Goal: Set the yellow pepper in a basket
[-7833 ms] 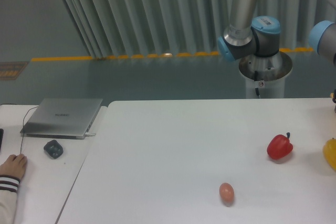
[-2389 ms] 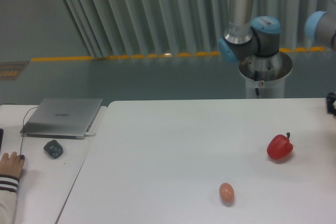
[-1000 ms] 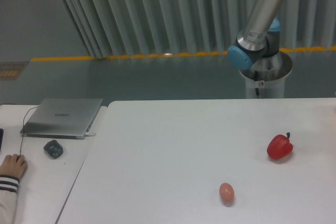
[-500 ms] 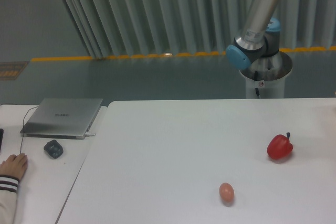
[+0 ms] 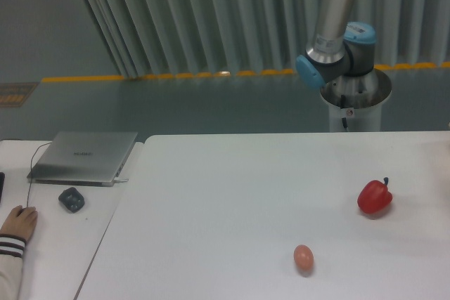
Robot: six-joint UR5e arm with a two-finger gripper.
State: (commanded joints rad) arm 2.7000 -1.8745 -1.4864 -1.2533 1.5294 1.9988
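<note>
The yellow pepper is out of view, and so is the basket. The gripper does not show either; only the arm's grey link and blue-capped joints [image 5: 332, 33] rise past the top edge at the back right, above the round base [image 5: 355, 93]. On the white table [image 5: 232, 194] a red pepper [image 5: 375, 197] with a dark stem lies at the right. A small tan-orange egg [image 5: 303, 257] rests nearer the front.
To the left stands a second table with a shut silver laptop [image 5: 84, 157] and its cable, and a dark small object [image 5: 72, 199]. A person's hand [image 5: 17, 224] in a striped cuff rests at its front left corner.
The yellow pepper seen at the right edge 7.8 s ago is gone from view. The arm's upper link has swung from leaning right to nearly upright over the last second.
</note>
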